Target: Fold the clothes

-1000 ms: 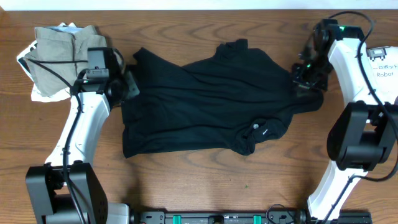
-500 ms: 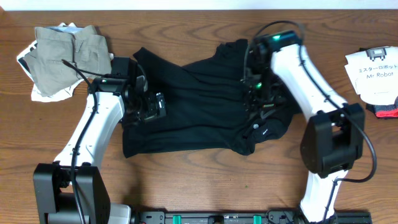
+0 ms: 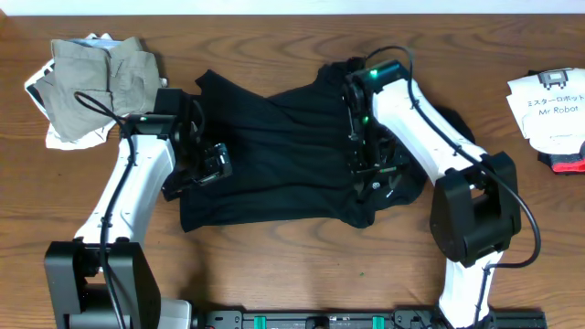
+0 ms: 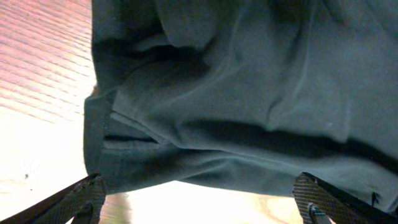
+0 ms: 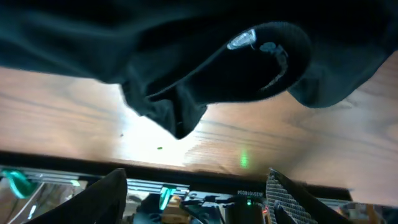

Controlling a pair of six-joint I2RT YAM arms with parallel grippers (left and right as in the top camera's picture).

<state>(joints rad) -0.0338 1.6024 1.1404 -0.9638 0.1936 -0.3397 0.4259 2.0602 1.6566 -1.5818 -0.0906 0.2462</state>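
Both arms have come in over the black shirt since a second ago; your right arm has swung from the far right of the table to the shirt's right half, and your left arm has slid from the shirt's left edge further onto the cloth.

Your left gripper hangs over the shirt's left part; in the left wrist view its fingers stand wide apart with nothing between them, and the shirt's hemmed edge lies beyond them on the wood.

Your right gripper sits just above the small white mark; its wrist view shows the fingers spread and empty, with a rolled fold of the shirt bearing that mark lying past them.

The shirt lies crumpled and spread across the middle of the table; a khaki garment sits folded at the far left corner on top of a white printed one, well apart from the shirt; a folded white printed shirt lies at the right edge.
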